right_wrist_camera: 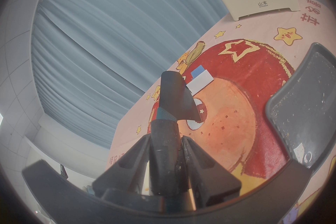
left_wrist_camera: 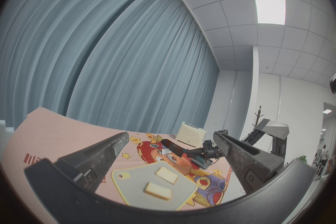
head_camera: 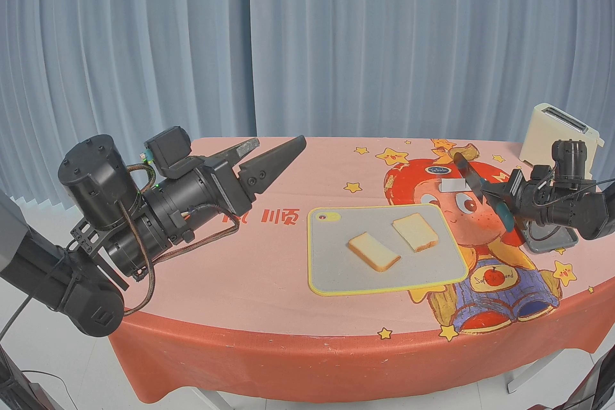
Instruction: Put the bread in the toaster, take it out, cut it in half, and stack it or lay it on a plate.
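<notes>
Left pincer point(head_camera: 278, 143) spread wide and empty, raised over the left of the table point(head_camera: 256, 296). Right pincer point(head_camera: 509, 201) is clamped on the knife point(head_camera: 469, 175), far right by the toaster point(head_camera: 559, 132). Two bread halves point(head_camera: 373, 252) lie apart on the cutting board point(head_camera: 333, 273), centre. Biggest risk: the blade clips the toaster or tray point(head_camera: 552, 240) on set-down. Lesser risk: the wide fingers shove a half off the board.

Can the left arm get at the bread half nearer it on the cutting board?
Probably yes: the left gripper is open and empty, with bare tablecloth between it and that bread half.
</notes>
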`<state>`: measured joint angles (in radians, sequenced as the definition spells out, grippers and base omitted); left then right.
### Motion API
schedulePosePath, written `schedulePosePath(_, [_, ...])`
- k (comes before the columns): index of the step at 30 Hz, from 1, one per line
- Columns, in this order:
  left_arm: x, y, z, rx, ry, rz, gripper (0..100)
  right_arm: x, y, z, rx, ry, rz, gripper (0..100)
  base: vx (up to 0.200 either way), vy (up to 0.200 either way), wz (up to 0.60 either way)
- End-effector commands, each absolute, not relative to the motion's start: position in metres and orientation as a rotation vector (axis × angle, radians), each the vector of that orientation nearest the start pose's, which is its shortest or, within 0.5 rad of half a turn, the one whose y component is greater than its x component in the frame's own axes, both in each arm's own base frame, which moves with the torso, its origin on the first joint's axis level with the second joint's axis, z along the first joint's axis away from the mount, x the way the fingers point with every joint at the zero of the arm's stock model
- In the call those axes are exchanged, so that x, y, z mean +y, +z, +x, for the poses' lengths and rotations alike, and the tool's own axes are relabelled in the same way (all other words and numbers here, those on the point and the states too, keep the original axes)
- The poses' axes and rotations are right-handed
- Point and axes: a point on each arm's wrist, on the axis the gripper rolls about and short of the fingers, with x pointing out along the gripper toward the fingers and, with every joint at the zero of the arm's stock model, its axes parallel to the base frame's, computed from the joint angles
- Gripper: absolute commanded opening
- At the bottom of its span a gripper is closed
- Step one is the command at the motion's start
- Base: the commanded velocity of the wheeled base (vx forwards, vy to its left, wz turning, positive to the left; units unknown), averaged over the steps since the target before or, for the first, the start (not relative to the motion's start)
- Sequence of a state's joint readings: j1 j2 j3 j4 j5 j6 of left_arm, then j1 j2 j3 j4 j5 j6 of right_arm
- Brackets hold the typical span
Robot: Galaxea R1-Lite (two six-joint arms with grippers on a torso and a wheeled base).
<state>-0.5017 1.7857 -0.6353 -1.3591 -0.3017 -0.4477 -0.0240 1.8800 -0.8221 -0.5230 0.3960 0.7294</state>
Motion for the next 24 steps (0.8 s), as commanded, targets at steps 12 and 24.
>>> schedulePosePath(12, [-0.1558,0.1743,0.2701,-0.026,-0.835,-0.446,100,-0.0025,0.1114,0.3307,0.664,0.121,0.864,0,0.0,0.0,0.0])
schedulePosePath(24, [-0.1554,0.1757,0.2694,-0.031,-0.836,-0.446,100,-0.0031,0.109,0.3311,0.674,0.102,0.902,0,0.0,0.0,0.0])
